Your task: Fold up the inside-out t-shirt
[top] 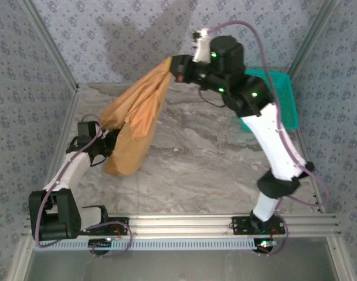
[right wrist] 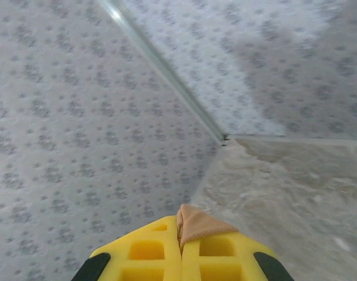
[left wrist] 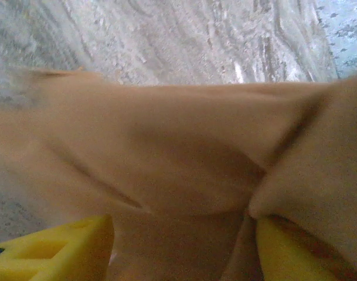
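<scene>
T-shirt [top: 134, 120] hoisted so it hangs free!
Right gripper [right wrist: 181, 246] pinches its far edge high; left gripper [left wrist: 181, 228], near, looks parted around blurred cloth.

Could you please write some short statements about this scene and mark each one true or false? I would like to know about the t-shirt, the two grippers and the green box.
1. The right gripper is shut on a small bit of the t-shirt. True.
2. The t-shirt lies flat and folded on the table. False: it hangs bunched in the air, stretched from the right gripper down to the left gripper.
3. A teal bin stands at the far right side of the table. True.
4. The left gripper's yellow fingers are pressed together with nothing between them. False: they stand apart, with tan cloth between them.
</scene>
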`<state>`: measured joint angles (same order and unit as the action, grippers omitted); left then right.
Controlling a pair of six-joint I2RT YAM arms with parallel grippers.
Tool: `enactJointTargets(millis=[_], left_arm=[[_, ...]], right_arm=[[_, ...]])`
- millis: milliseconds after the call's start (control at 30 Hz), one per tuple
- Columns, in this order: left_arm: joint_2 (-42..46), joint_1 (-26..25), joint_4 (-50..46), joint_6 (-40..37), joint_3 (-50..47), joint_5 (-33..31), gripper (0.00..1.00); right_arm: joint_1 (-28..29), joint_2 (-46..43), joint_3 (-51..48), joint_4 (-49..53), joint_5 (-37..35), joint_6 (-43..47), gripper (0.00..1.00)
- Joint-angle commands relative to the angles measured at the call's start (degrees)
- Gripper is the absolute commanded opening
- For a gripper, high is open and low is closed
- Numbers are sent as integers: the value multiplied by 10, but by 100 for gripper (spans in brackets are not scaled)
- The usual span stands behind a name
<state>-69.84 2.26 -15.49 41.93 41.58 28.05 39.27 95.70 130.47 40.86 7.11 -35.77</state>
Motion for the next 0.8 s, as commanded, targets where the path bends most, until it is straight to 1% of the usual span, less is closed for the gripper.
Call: enactJointTargets(millis=[0, 100, 200, 300, 367, 467, 533, 633, 767], left_arm=[[5, 2, -26, -21, 9, 0, 65], [-8, 2, -24, -22, 1, 4, 65], [-22, 2, -31, -30, -9, 4, 65], [-22, 2, -37, -37, -25, 3, 65], [-13, 2, -53, -43, -31, -6, 64], [13, 3, -109, -53, -28, -46, 61], [37, 2, -149, -55, -24, -74, 59], [81, -1, -196, -42, -31, -113, 55], [139, -18, -224, -17, -62, -152, 57]], right_arm=[[-44, -47, -192, -61, 18, -35, 0], [-73, -98, -360, -107, 19, -32, 0], [-105, -117, -494, -130, 20, -32, 0], [-136, -111, -581, -130, 0, -25, 0], [-157, -102, -610, -116, -14, -25, 0], [-182, -104, -643, -108, -26, -20, 0], [-188, -112, -652, -104, -33, -15, 0], [-195, -123, -660, -100, -37, -11, 0], [-207, -138, -662, -91, -39, -11, 0]])
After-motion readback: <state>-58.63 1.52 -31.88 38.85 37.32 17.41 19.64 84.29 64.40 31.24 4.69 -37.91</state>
